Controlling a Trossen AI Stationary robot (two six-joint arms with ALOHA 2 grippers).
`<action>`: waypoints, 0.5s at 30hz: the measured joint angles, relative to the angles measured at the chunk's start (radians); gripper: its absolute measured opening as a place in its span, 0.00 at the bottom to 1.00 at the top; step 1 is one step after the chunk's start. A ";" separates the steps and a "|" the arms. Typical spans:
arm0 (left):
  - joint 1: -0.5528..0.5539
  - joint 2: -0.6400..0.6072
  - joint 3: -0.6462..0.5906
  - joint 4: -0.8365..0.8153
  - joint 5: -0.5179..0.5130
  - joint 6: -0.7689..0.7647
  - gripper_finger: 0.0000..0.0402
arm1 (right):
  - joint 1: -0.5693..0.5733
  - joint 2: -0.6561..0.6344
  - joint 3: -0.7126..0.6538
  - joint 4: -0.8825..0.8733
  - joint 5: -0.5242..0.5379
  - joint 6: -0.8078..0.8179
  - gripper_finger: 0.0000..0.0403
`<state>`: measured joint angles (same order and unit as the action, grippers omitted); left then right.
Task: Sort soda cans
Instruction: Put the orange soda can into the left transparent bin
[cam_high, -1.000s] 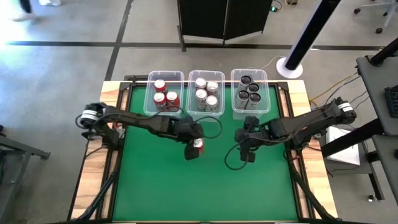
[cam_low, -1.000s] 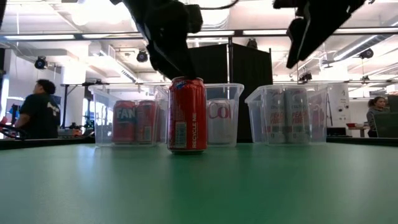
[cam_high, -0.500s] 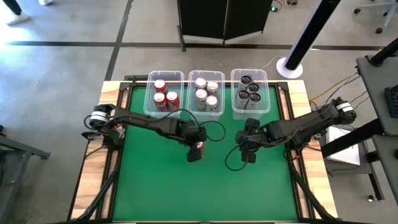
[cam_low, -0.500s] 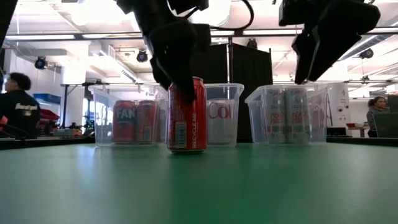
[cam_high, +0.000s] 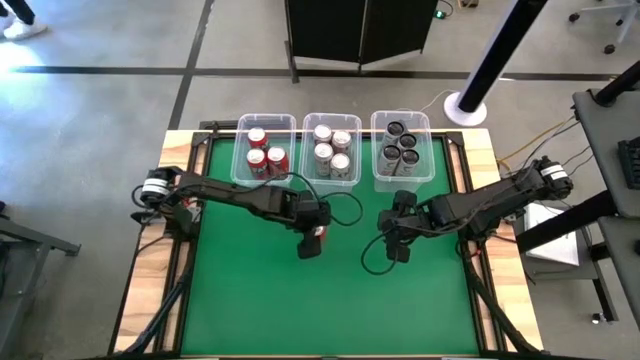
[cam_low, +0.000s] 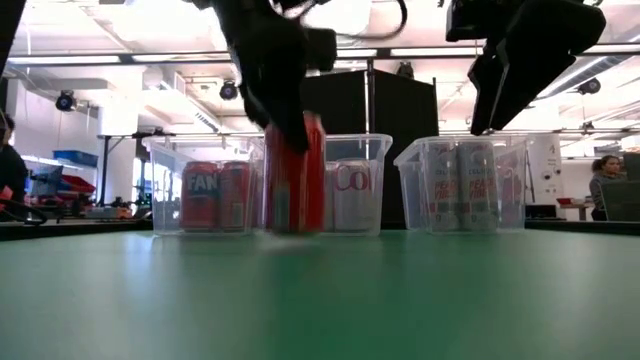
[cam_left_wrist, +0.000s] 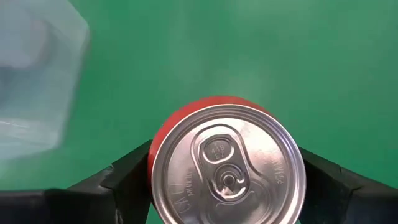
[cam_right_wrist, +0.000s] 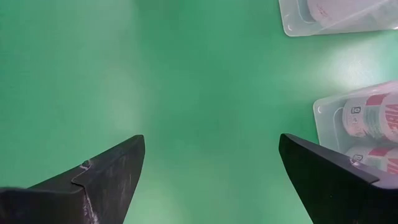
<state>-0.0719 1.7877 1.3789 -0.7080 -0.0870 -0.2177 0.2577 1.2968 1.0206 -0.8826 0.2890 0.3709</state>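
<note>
Three bins (cam_high: 330, 178) holding cans (cam_high: 324, 152) stand side by side along the worktop's (cam_high: 260, 300) far edge, with one lone can (cam_high: 318, 234) nearer the middle, before the left and centre bins.

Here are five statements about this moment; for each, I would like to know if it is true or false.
1. The left gripper is shut on a red can. True.
2. The right gripper holds a silver can. False: it is open and holds nothing, above the green mat.
3. Three clear bins stand in a row at the far side of the mat. True.
4. The left bin holds dark cans. False: it holds red cans; the dark cans are in the right bin.
5. The middle bin is empty. False: it holds silver cans.
</note>
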 joint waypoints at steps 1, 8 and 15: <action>0.000 -0.012 0.017 -0.021 -0.004 0.002 0.70 | 0.000 0.000 0.000 0.000 0.000 0.005 0.91; 0.021 -0.163 0.190 -0.215 -0.180 0.094 0.70 | 0.006 0.003 -0.027 0.059 -0.002 0.066 0.91; 0.243 -0.287 0.296 -0.276 -0.243 0.146 0.70 | 0.064 0.043 -0.101 0.289 -0.081 0.102 0.91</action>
<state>0.1711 1.5005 1.6747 -0.9844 -0.3303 -0.0718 0.3221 1.3396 0.9199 -0.5935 0.2082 0.4727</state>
